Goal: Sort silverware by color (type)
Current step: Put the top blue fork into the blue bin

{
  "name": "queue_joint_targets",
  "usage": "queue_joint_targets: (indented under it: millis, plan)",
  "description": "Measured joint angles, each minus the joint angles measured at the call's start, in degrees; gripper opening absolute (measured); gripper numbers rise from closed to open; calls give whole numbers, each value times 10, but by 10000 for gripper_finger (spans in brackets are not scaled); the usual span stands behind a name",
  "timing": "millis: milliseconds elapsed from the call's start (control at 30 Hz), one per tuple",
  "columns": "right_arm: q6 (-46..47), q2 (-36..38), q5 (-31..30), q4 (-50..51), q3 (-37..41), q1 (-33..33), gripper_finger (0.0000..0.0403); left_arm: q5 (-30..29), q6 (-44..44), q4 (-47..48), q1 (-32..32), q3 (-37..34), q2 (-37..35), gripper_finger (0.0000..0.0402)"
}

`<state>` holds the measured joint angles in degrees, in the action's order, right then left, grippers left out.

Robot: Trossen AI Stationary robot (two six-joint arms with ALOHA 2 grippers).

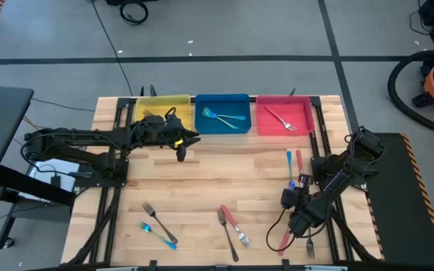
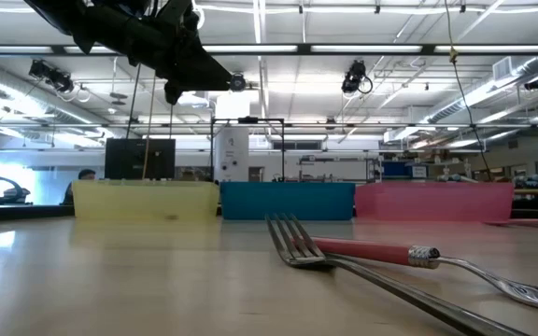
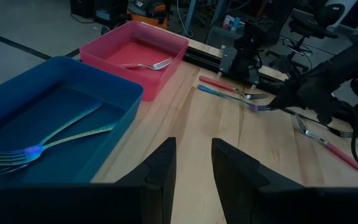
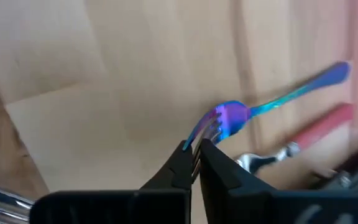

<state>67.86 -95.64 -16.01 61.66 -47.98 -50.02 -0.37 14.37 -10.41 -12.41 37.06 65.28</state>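
My right gripper (image 4: 194, 152) is shut on a blue-handled fork (image 4: 278, 99) at the table's right; the fork also shows in the high view (image 1: 289, 162), next to a red-handled fork (image 1: 300, 161). My left gripper (image 3: 194, 165) is open and empty, above the table in front of the blue bin (image 1: 221, 129). The blue bin holds two blue forks (image 1: 224, 117). The red bin (image 1: 285, 129) holds one red-handled fork (image 1: 280, 118). A dark fork (image 1: 152, 114) lies in the yellow bin (image 1: 160, 102). My right gripper pinches the blue fork by its tine end (image 4: 211, 127) between the two fingertips. The fingers come from the table's near side, along the fork. The handle (image 4: 303, 87) points away toward the far edge. Whether it is clear of the table, I cannot tell.
Loose forks lie near the front edge: a metal one (image 1: 159, 218) and a blue one (image 1: 160, 235) at the left, a dark one (image 1: 227, 235) and a red-handled one (image 1: 236, 224) in the middle, two more (image 1: 285, 239) under my right arm.
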Motion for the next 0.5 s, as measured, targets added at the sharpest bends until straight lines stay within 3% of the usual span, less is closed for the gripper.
queue_joint_targets:
  millis: [500]
  plan:
    - [17,0,-9,138,-113,0,8,0,0,0,0,0,0,103]
